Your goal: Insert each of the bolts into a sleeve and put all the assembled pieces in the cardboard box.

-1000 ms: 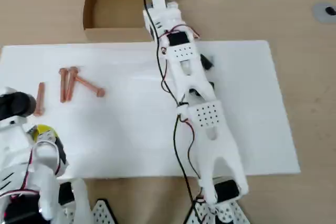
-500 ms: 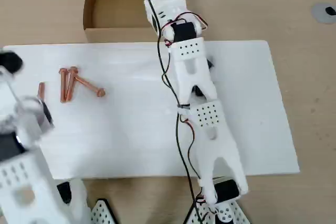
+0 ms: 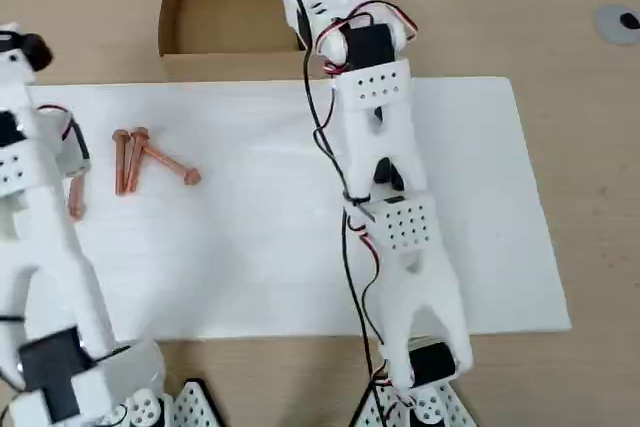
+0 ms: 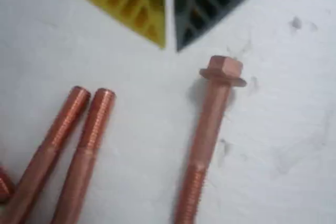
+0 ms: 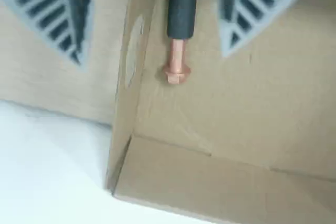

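Right wrist view | right pincer [image 5: 152,56] released; copper bolt in grey sleeve [image 5: 181,11] inside brown cardboard box [image 5: 173,182] | left pincer [image 4: 169,45] clenched, newly swung over loose copper bolts [image 4: 210,140] | next pick due

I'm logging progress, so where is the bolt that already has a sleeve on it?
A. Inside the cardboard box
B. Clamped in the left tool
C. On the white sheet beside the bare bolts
A: the right wrist view shows the sleeved bolt against the inner floor of the box, past its side wall.
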You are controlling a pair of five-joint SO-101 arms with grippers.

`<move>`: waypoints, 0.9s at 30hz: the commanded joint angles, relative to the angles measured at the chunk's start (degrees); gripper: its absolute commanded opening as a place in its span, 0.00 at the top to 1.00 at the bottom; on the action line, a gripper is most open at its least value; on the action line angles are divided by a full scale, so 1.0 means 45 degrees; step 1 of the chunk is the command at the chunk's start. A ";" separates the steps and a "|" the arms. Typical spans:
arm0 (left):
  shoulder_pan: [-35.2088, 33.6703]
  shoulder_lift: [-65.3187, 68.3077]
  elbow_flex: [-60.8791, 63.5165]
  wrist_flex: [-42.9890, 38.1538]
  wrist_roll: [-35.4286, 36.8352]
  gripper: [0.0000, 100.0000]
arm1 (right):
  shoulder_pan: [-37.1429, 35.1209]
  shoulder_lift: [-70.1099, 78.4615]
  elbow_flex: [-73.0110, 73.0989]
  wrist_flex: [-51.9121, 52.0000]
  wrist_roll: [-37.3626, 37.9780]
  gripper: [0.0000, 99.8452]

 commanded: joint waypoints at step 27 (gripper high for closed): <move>0.1348 0.3057 -0.0977 -0.2598 -0.0234 0.94 | 0.0147 -0.1788 -0.0674 0.1192 0.0039 0.80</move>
